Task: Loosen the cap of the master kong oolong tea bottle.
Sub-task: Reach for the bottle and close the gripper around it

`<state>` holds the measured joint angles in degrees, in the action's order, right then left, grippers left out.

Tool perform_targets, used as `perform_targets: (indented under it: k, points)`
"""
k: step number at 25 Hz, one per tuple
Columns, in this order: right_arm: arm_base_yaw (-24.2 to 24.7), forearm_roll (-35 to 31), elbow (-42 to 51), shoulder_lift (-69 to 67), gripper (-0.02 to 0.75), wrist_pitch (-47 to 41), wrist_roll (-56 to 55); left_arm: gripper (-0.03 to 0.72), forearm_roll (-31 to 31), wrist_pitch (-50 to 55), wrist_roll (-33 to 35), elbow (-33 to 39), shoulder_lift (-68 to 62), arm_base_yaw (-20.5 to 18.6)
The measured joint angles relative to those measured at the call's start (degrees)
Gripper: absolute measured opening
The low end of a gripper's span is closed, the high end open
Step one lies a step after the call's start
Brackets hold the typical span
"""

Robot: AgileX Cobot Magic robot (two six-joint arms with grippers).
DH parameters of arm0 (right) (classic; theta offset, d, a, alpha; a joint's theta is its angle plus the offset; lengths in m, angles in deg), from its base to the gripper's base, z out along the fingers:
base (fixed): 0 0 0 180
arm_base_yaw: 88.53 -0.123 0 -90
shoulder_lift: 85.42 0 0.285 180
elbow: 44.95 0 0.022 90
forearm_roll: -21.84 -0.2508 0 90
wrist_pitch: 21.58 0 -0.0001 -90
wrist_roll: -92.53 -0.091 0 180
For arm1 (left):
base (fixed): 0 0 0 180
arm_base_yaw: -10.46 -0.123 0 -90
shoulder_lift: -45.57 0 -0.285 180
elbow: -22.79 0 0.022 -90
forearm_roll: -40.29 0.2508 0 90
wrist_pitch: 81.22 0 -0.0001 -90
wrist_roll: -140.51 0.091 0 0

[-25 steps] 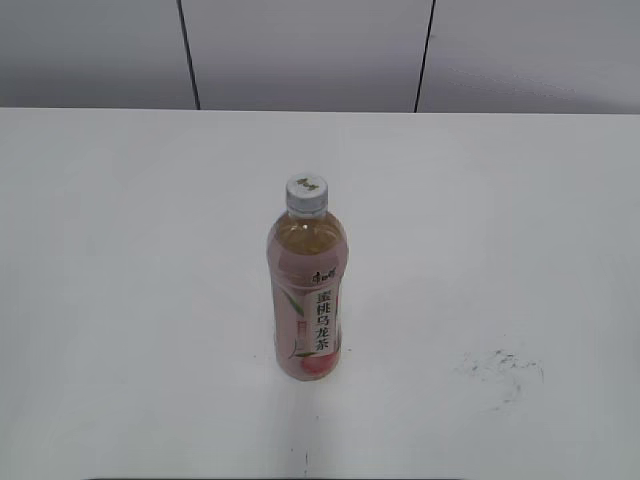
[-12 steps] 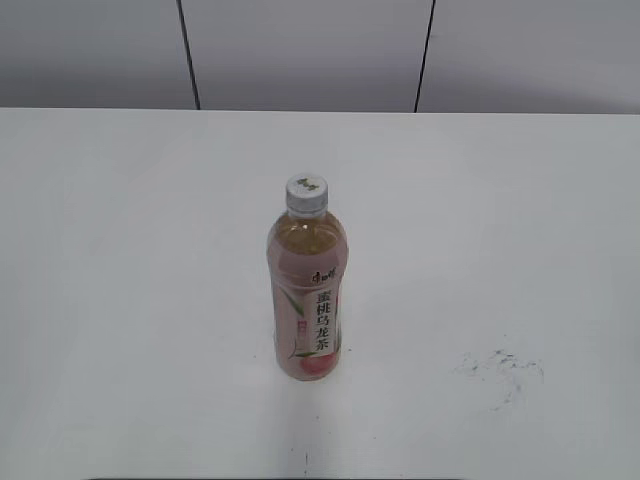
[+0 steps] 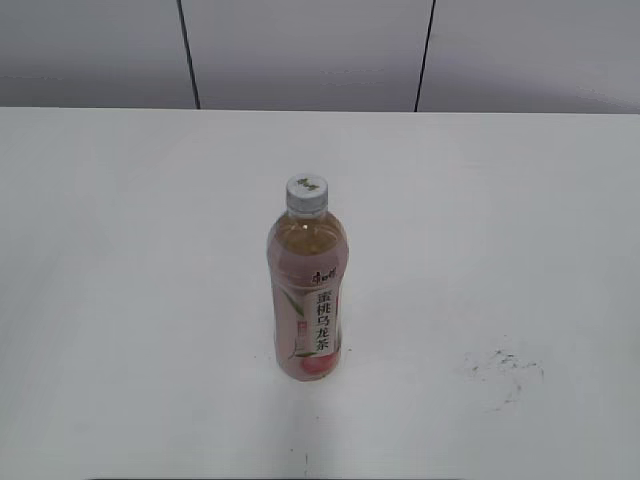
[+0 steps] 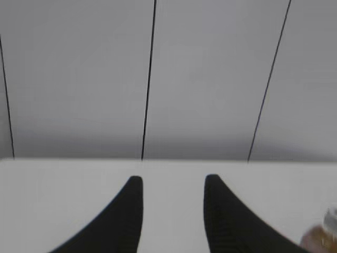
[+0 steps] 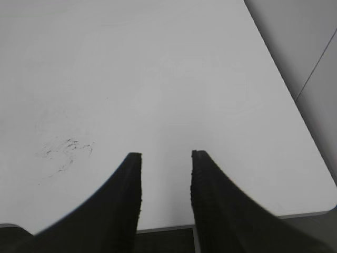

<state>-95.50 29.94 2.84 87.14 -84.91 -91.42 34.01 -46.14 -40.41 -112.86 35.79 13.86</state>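
The master kong oolong tea bottle (image 3: 308,300) stands upright near the middle of the white table (image 3: 120,250), with pale amber tea and a pink-and-white label. Its white-grey cap (image 3: 306,193) sits on the neck. Neither arm shows in the exterior view. In the left wrist view my left gripper (image 4: 174,182) is open and empty, and a sliver of the bottle (image 4: 322,240) shows at the bottom right edge. In the right wrist view my right gripper (image 5: 166,155) is open and empty above the table's near edge.
Dark scuff marks (image 3: 503,367) lie on the table to the right of the bottle; they also show in the right wrist view (image 5: 66,150). A grey panelled wall (image 3: 300,50) stands behind the table. The table's right edge (image 5: 295,105) shows in the right wrist view.
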Motion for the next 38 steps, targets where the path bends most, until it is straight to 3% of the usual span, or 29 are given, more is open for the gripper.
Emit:
perform_targets:
  k: [5, 12, 18, 24, 27, 31, 35, 38]
  points:
    - [0.0, 0.0, 0.0, 0.0, 0.249, 0.0, 0.0, 0.239, -0.9, -13.1, 1.8, 4.1, -8.1, 0.0]
    - [0.0, 0.0, 0.0, 0.0, 0.249, 0.0, 0.0, 0.239, -1.9, -38.3, 2.2, 17.2, -25.6, 1.9]
    - [0.0, 0.0, 0.0, 0.0, 0.249, 0.0, 0.0, 0.239, 3.0, -59.4, 1.9, 24.2, -45.4, 12.0]
    - [0.0, 0.0, 0.0, 0.0, 0.249, 0.0, 0.0, 0.245, 9.2, -76.2, 0.9, 24.6, -69.3, 23.5]
    - [0.0, 0.0, 0.0, 0.0, 0.249, 0.0, 0.0, 0.296, 13.4, -85.8, -0.4, 24.6, -79.7, 25.8]
    - [0.0, 0.0, 0.0, 0.0, 0.249, 0.0, 0.0, 0.425, 23.1, -100.7, -0.7, 24.5, -92.3, 26.2]
    - [0.0, 0.0, 0.0, 0.0, 0.249, 0.0, 0.0, 0.517, 27.1, -103.3, -0.8, 23.9, -102.7, 26.3]
    - [0.0, 0.0, 0.0, 0.0, 0.249, 0.0, 0.0, 0.543, 30.4, -103.4, -1.0, 22.5, -106.4, 26.3]
